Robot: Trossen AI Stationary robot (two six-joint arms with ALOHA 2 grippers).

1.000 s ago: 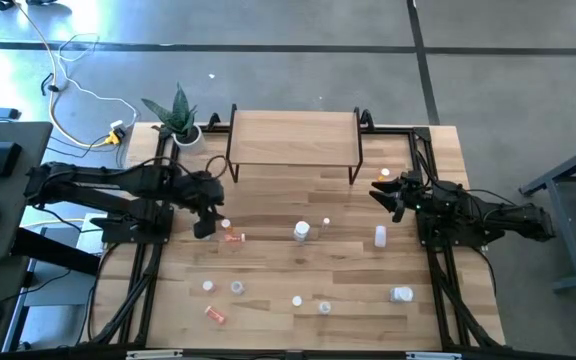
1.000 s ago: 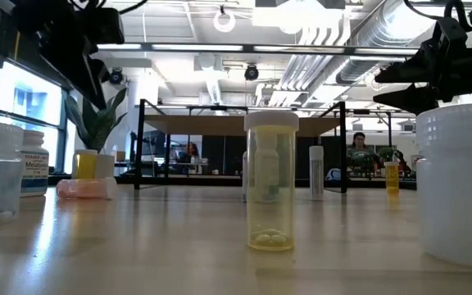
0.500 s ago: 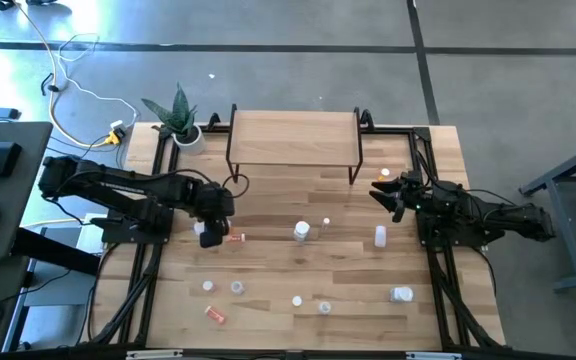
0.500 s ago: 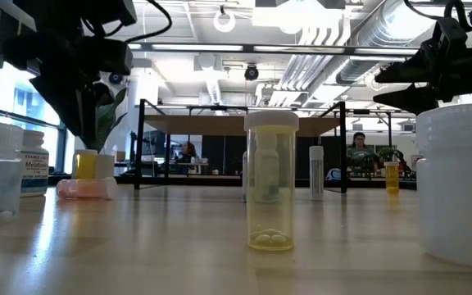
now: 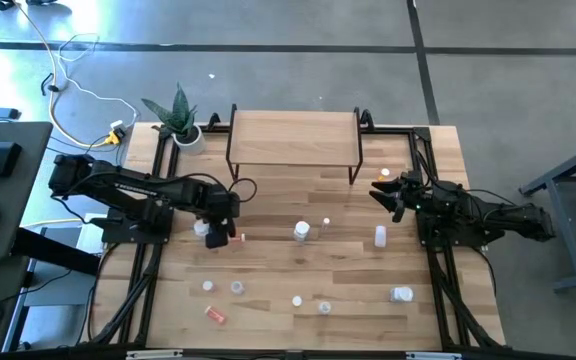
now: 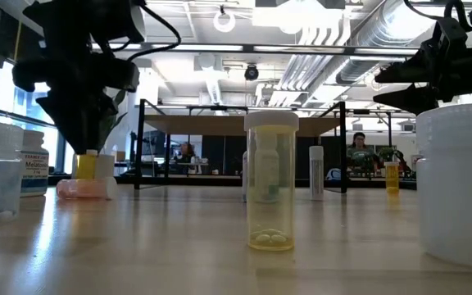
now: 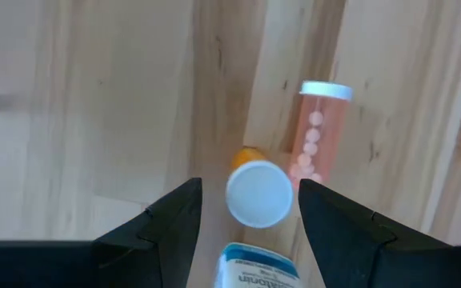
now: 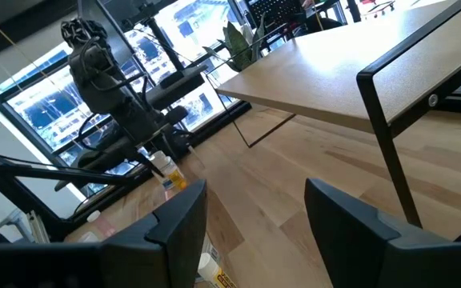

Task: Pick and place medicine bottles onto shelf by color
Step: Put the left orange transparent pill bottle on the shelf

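Observation:
My left gripper (image 5: 218,230) is open and points down just above an upright yellow bottle with a white cap (image 7: 258,194), its fingers on either side of the cap and clear of it. The same bottle shows in the low view (image 6: 86,164). A pink-orange vial (image 7: 314,136) lies on its side beside the bottle, and a white labelled bottle (image 7: 254,268) stands on its other side. The shelf (image 5: 293,137) stands on thin black legs at the table's far middle. My right gripper (image 5: 386,192) is open and empty, near a small yellow bottle (image 5: 381,175) right of the shelf.
A clear bottle (image 5: 301,232), a tiny vial (image 5: 325,224) and a white bottle (image 5: 379,236) stand mid-table. Several more small bottles stand near the front edge (image 5: 236,288), and a white one lies at the front right (image 5: 401,294). A potted plant (image 5: 180,118) stands at the far left.
My left gripper has gone down, and now stands over the yellow bottle with its fingers pointing down. The bottles have stayed where they were.

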